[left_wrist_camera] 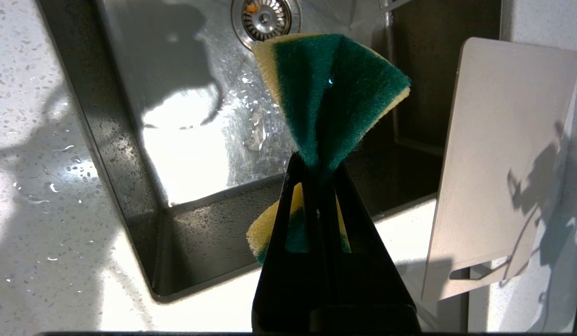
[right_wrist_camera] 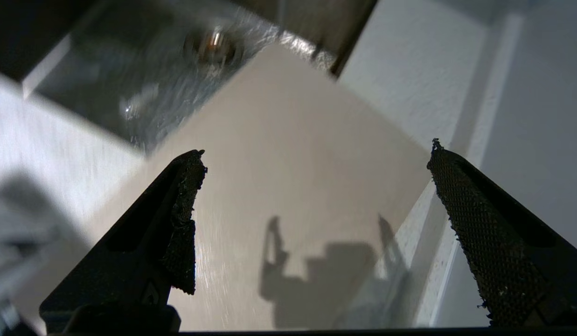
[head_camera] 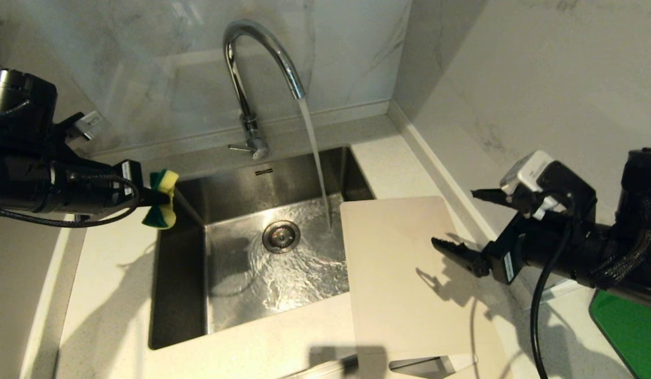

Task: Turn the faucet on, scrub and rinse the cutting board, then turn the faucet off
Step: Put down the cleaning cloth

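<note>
Most of the open room is right over the sink (head_camera: 178, 295): the basin is wide and bare apart from the drain (head_camera: 281, 236), so an end effector could drop straight in. Only catch is the water stream (head_camera: 316, 158) falling from the faucet (head_camera: 251, 79), whose arched spout hangs over the back half. The cutting board (head_camera: 404, 273) covers the worktop (head_camera: 109, 295) on the sink's right and overlaps its right edge. The right end effector (head_camera: 451, 221), jaws wide apart, hangs above that board with the wall (head_camera: 514, 79) close behind. The left end effector (head_camera: 159, 199), clamped on a sponge (head_camera: 164, 181), sits over the sink's left rear corner.
</note>
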Tool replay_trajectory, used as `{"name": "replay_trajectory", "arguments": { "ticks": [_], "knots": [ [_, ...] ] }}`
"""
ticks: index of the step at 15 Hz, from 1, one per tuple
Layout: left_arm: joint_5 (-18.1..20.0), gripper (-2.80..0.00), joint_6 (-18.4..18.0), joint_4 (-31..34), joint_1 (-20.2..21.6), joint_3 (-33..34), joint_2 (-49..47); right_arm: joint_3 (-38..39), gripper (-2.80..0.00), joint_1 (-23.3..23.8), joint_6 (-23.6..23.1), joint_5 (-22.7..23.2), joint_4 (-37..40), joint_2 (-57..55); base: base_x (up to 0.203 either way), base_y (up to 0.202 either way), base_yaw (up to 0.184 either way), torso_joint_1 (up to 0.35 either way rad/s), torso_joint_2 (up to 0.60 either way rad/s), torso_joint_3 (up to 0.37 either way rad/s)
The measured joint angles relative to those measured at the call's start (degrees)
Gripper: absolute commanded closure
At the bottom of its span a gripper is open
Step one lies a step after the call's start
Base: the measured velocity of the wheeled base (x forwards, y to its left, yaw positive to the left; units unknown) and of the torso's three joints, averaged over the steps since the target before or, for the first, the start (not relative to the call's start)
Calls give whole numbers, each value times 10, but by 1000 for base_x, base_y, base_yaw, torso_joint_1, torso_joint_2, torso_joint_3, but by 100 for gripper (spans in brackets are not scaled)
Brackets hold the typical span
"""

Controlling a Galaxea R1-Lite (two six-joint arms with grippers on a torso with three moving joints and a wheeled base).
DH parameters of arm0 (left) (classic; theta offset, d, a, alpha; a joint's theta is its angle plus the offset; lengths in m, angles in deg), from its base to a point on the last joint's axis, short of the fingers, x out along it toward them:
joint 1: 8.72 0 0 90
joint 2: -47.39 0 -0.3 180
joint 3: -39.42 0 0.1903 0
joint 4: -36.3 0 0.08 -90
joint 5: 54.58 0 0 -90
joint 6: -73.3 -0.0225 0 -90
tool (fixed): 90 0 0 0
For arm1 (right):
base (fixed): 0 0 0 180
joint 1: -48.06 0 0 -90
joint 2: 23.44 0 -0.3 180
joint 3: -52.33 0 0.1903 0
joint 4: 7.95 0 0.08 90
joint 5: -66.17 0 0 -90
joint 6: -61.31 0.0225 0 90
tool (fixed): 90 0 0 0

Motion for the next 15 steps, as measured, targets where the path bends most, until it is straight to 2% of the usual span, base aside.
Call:
{"name": "replay_trajectory", "arguments": {
  "ticks": [3, 7, 9, 13, 15],
  "knots": [
    [-9, 0, 0, 0, -5, 1, -1, -27, -280, 1, 119, -11, -20, 4, 0, 0, 0, 0, 0, 0],
    [-14, 0, 5, 0, -16, 2, -3, -20, -280, 0, 197, -38, -39, 13, 0, 0, 0, 0, 0, 0],
    [-16, 0, 7, 0, -21, 2, -2, -20, -280, 0, 212, -55, -40, 19, 0, 0, 0, 0, 0, 0],
    [-32, 0, 11, 0, -30, 2, 1, -27, -280, 2, 224, -130, -40, 22, 0, 0, 0, 0, 0, 0],
    [-33, 0, 12, 0, -30, 3, 2, -30, -280, 3, 225, -145, -40, 22, 0, 0, 0, 0, 0, 0]
  ]
}}
